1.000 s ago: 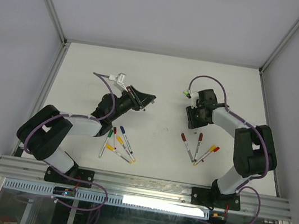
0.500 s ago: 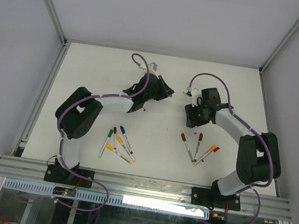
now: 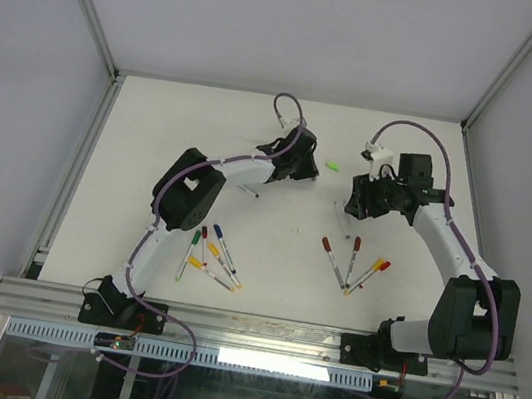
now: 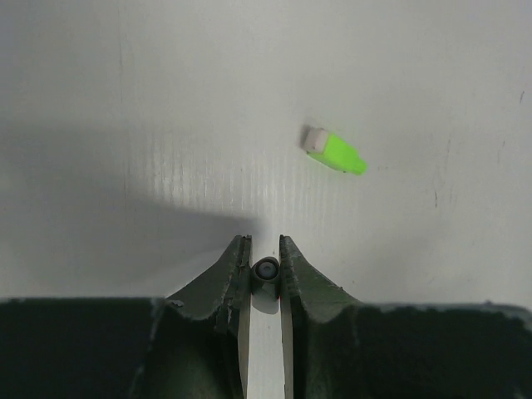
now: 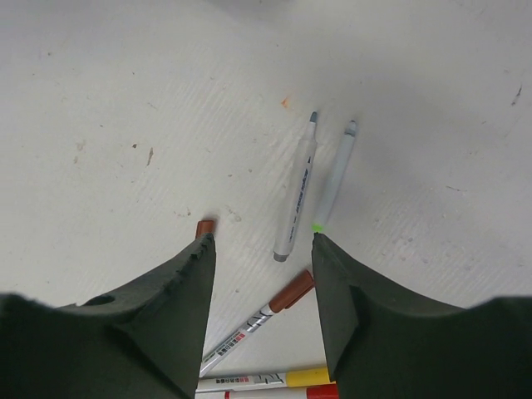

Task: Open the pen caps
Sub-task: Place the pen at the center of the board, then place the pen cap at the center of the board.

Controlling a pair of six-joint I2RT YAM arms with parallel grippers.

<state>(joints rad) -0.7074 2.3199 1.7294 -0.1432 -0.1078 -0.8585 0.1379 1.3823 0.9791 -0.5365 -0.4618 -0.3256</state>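
Uncapping is midway: left fingers (image 4: 223,283) pinch a small grey round piece, green cap (image 4: 333,152) lying loose on the tabletop (image 4: 125,83) nearby; spread right fingers (image 5: 179,307) should next reach a capped pen (image 5: 259,322) below.

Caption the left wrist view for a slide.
Left gripper, jaws nearly shut around a small grey round piece, faces a green pen cap on the table.

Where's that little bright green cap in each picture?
Top external: the green cap lies on the table, upper middle.
Left wrist: upper right of centre, beyond the left fingers.
Right wrist: not in it.
Shared landmark: the left fingers, close beside it.
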